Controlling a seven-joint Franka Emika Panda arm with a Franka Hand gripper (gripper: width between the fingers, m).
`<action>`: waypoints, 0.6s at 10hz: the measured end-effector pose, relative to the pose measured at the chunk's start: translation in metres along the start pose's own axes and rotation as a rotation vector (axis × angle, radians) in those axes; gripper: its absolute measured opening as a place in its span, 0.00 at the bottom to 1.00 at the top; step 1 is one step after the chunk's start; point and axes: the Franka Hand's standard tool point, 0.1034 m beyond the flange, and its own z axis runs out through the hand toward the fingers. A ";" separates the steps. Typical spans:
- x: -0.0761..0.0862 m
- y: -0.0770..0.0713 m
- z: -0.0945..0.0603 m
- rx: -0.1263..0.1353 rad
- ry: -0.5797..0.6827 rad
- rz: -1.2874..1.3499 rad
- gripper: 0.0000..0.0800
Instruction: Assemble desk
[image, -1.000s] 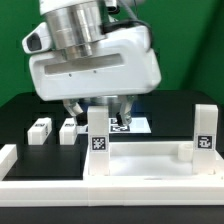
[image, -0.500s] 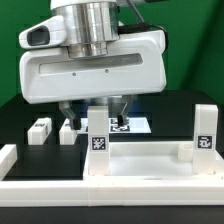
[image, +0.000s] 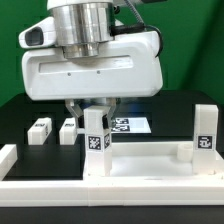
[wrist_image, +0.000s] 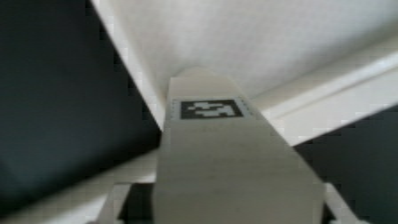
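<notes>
The white desk tabletop (image: 140, 165) lies at the front with its raised rim up. One tagged white leg (image: 95, 140) stands upright in its corner socket on the exterior view's left, and another leg (image: 205, 132) stands at the right corner. My gripper (image: 95, 112) hangs straight above the left leg, with its fingers closed on either side of the leg's top. In the wrist view that leg (wrist_image: 217, 130) fills the space between the fingers (wrist_image: 128, 200). Two loose legs (image: 40, 129) (image: 68, 129) lie on the black table behind.
The marker board (image: 128, 125) lies flat behind the left leg. Low white border rails (image: 8, 158) run along the table's left side and front edge. The green wall stands at the back.
My gripper has shifted toward the exterior view's left over the left leg. Its fingers have narrowed from wide apart behind the leg to gripping its top.
</notes>
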 end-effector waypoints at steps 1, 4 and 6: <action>0.001 0.002 0.000 0.023 -0.013 0.216 0.37; -0.002 0.003 -0.002 0.066 -0.093 0.604 0.37; -0.003 0.000 -0.002 0.058 -0.102 0.767 0.37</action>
